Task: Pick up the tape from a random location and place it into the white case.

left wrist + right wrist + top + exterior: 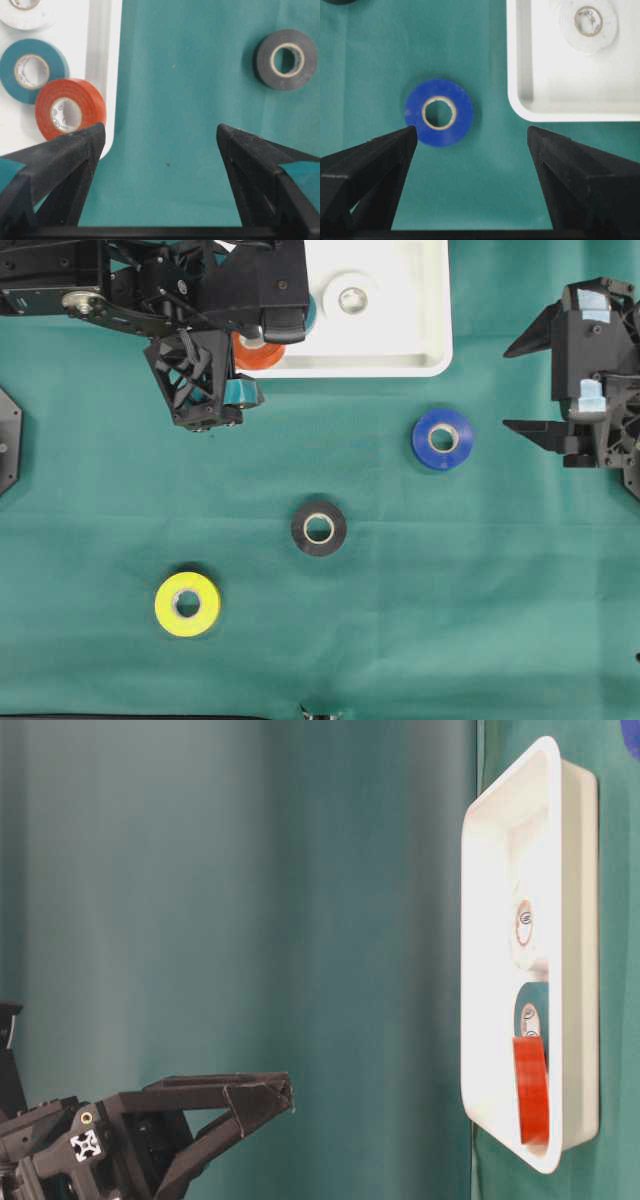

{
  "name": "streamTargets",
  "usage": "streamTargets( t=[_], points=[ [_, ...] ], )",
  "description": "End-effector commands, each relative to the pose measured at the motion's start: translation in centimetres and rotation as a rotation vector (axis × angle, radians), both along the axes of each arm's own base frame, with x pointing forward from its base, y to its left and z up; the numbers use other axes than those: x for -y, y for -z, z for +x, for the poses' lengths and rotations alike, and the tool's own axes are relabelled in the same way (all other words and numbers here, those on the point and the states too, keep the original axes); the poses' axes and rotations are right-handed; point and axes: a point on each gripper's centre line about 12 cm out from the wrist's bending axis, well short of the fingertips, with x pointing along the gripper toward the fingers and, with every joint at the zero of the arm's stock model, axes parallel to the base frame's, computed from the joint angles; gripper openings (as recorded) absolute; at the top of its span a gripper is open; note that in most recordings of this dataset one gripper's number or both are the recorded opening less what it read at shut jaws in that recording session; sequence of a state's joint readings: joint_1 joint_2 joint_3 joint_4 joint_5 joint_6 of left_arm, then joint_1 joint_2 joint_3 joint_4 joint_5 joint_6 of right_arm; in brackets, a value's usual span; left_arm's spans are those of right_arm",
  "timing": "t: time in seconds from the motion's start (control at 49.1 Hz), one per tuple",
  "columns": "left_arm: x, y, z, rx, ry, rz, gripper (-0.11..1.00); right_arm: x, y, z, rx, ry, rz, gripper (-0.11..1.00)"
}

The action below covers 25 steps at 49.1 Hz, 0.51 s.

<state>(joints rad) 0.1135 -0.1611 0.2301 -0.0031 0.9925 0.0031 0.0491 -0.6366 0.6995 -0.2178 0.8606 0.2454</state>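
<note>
The white case (420, 345) sits at the top of the green cloth (450, 620). Three rolls of tape lie inside it. The white tape roll (352, 298) lies flat near the middle of the case. The teal tape roll (32, 71) is just beside it, and the orange tape roll (262, 355) is next to that one, close to the case's rim. In the left wrist view the orange roll leans a little over the teal one.

The left gripper (235, 362) hangs over the corner of the case where the orange roll sits. Its two fingers are spread wide apart, and nothing is between them.

Three more rolls lie flat on the cloth, outside the case. The blue tape roll (443, 438) is the nearest to the case, just below its lower corner. The black tape roll (318, 528) is farther from the case. The yellow tape roll (187, 604) is the farthest from it, well apart.

The right gripper (520, 385) is off to the side of the case, near the blue roll. Its fingers are spread wide too, and they hold nothing. In the right wrist view the blue roll and the case corner lie ahead of its fingers.
</note>
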Motion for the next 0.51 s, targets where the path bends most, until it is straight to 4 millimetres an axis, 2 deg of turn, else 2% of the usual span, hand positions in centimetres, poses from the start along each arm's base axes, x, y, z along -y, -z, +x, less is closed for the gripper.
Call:
streamTargets(
  t=[0.0,0.489],
  points=[
    [0.2,-1.4,-0.4,0.046,0.002,0.004,1.0,0.0,-0.6,0.1,0.023,-0.001,0.0,0.88],
    [0.7,-1.9,-2.5,0.156,0.008,0.014,1.0,0.1,-1.0,-0.2,0.037,-0.002,-0.012,0.88]
  ],
)
